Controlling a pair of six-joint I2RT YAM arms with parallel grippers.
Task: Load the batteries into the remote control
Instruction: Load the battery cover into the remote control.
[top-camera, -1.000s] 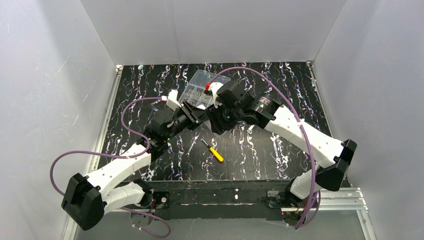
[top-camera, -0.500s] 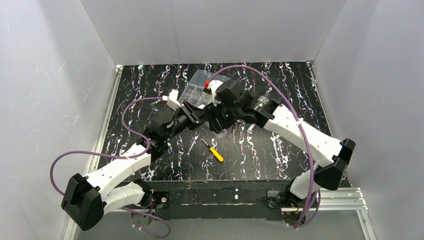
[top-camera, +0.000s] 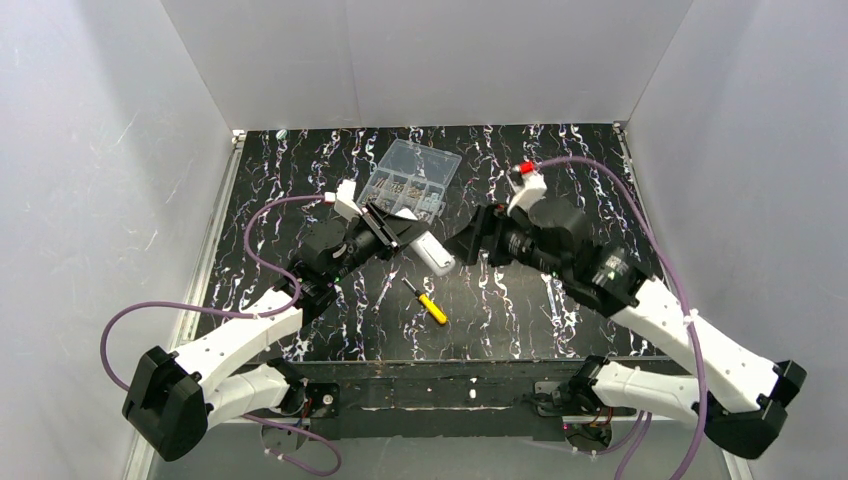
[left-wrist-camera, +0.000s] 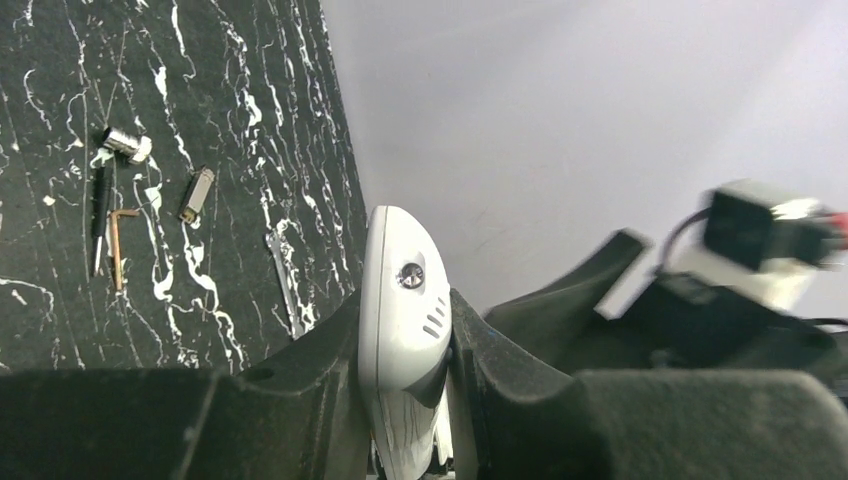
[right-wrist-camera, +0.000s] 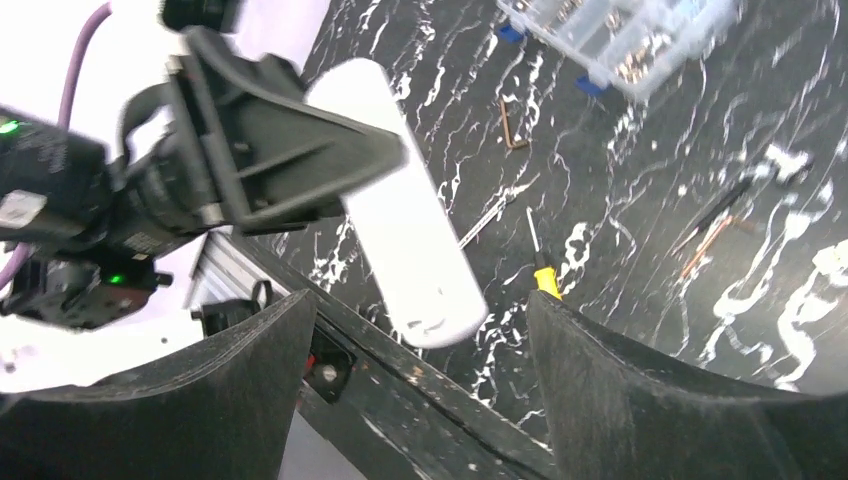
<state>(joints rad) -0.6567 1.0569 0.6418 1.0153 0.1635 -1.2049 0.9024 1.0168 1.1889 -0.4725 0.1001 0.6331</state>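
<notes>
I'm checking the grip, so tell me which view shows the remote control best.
The right wrist view: the remote control shows most of its length, side-on. Top external shows only a small white stub; the left wrist sees it end-on, foreshortened.

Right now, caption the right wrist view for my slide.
Left gripper clamps the white remote control, framed by the open right gripper.
</notes>
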